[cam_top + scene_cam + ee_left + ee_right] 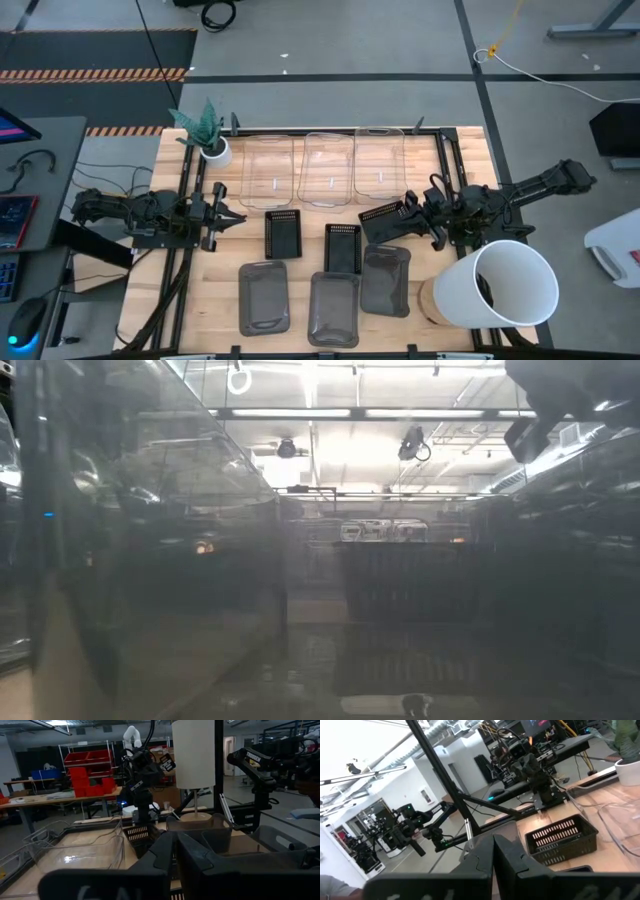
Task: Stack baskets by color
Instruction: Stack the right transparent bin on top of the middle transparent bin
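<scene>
Three clear baskets point(328, 168) stand in a row along the far side. Two black slotted baskets point(283, 233) point(343, 247) lie flat at mid-table, and a third black basket point(378, 222), turned a little, lies just below my right gripper point(404, 213). Three dark grey baskets point(334, 307) line the near side. My right gripper point(493, 851) hovers level above the table and is shut with nothing between its fingers. My left gripper point(236, 216) point(175, 842) waits at the table's left, shut, pointing toward the black baskets.
A lamp with a big white shade stands upright at the near right corner, close to the right arm. A white plant pot point(214, 151) stands at the far left. Black frame rails point(447, 170) run along the table's sides. Bare wood point(310, 250) shows between the baskets.
</scene>
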